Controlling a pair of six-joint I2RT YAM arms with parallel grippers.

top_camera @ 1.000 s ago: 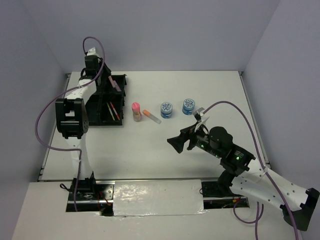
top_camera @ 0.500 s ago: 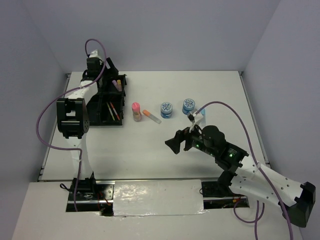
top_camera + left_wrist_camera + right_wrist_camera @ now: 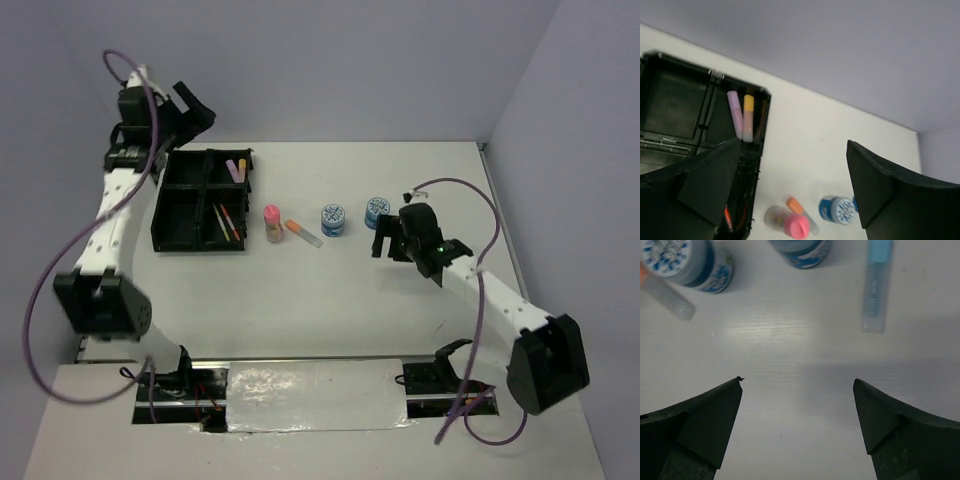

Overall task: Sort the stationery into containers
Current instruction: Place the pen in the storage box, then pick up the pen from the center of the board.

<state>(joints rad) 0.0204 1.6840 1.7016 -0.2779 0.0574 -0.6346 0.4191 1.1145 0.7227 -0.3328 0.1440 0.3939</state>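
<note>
Pale grey walls [image 3: 350, 60] close in a white table [image 3: 300, 300]. The black tray [image 3: 198, 247] sits at ten o'clock, with the pink-capped tube [image 3: 272, 222], orange marker [image 3: 303, 232] and blue tins [image 3: 333, 218] lined up at its three o'clock. The left gripper [image 3: 792, 150], high at eleven o'clock, and the right gripper [image 3: 797, 381], by the tins, both gape wide and hold nothing.

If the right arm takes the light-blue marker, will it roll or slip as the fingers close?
The light-blue marker lies flat on the smooth table; if its barrel is round, as it seems, a nudge would probably roll it sideways. It looks like glossy hard plastic: likely stiff, light and slippery. The open right gripper should straddle its barrel crosswise.
</note>
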